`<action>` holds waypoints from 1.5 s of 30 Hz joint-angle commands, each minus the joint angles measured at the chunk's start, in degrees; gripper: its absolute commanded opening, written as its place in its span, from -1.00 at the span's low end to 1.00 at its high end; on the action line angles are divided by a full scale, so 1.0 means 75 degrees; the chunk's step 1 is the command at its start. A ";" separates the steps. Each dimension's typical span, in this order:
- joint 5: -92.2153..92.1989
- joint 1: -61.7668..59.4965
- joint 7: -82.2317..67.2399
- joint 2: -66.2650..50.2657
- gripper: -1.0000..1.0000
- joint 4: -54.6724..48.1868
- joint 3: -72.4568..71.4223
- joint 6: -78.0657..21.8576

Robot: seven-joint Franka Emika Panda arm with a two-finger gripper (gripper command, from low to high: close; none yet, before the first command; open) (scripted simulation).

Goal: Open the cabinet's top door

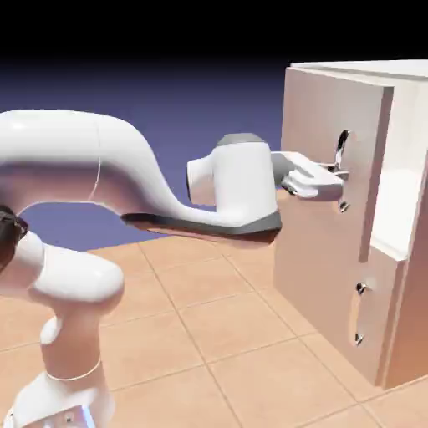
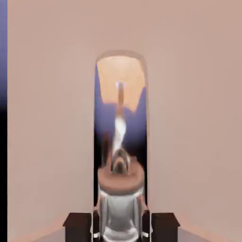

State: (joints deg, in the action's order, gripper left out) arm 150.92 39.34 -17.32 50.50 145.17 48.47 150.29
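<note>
from the exterior view's left, your white arm [image 1: 92, 180] rises off the tiled floor [image 1: 209, 326] and reaches level to the right. the hand [image 1: 330, 174] sits at the long silver handle [image 1: 341, 159] of the top door [image 1: 326, 226], fingers closed on the bar. in the hand view that handle [image 2: 120, 189] fills the gap between the dark fingertips [image 2: 78, 227]. the cabinet [image 1: 401, 217] stands at the right, with the shorter panel's small handle [image 1: 359, 313] lower down.
</note>
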 commanded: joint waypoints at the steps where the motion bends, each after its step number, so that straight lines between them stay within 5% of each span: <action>1: -0.0264 -0.0259 -0.0109 0.0094 -1.00 0.0244 -0.0278 -0.0169; 12: -0.3649 -0.2041 -0.1333 0.1530 -1.00 0.2447 -0.3320 -0.2267; 24: -0.7578 -0.1853 -0.1973 0.2300 -1.00 0.3250 -0.6622 -0.4902; 34: -1.0548 -0.1567 -0.1691 0.1234 -1.00 0.2464 -0.9390 -0.7370; 45: -1.2952 -0.2873 -0.0802 -0.1335 -1.00 -0.0092 -1.2423 -1.0448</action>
State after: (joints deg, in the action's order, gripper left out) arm 53.75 17.79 -23.33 40.50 144.48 -44.70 71.87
